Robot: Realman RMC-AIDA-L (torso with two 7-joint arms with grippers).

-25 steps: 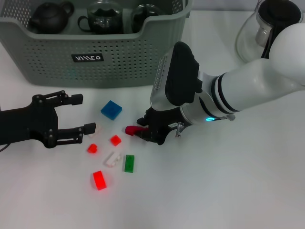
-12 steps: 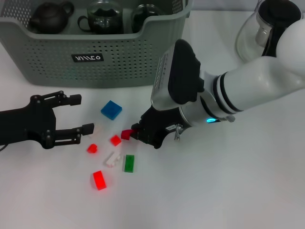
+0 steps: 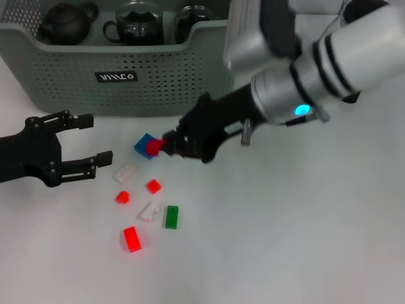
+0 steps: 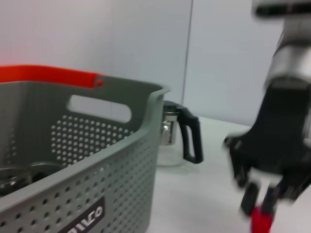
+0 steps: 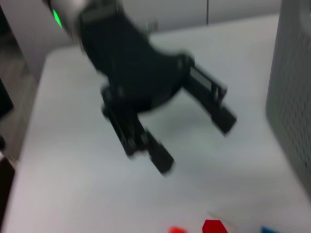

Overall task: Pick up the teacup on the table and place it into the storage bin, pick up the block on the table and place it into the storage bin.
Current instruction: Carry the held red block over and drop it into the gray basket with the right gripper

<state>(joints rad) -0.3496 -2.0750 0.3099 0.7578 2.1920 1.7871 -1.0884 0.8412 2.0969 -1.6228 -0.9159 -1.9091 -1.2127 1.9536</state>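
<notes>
The right gripper (image 3: pixel 166 144) has its dark fingers clamped on a small red block (image 3: pixel 155 147), held up off the table (image 3: pixel 285 240) in front of the storage bin (image 3: pixel 120 69). The left wrist view shows the same red block (image 4: pixel 261 222) pinched at the fingertips, clear of the surface. In the head view the held block overlaps a blue block (image 3: pixel 144 144) that lies just before the bin's front wall.

The left gripper (image 3: pixel 85 138) hovers above the table near the table's left edge, its two fingers spread wide and holding nothing. A white block (image 3: pixel 123 172) lies on the table below, just beside its lower fingertip in the head view; they do not touch.

Other blocks lie scattered toward the table's near edge: two small red ones (image 3: pixel 153 186) and (image 3: pixel 123 197), another white one (image 3: pixel 149 211), a green one (image 3: pixel 171 216) and a larger red one (image 3: pixel 132 239).

The bin stands along the table's far edge and holds a dark teapot (image 3: pixel 66 22) and glass teacups (image 3: pixel 136 24). A glass jug (image 4: pixel 177 138) stands just past the bin's right end. The table's right and near parts are open.
</notes>
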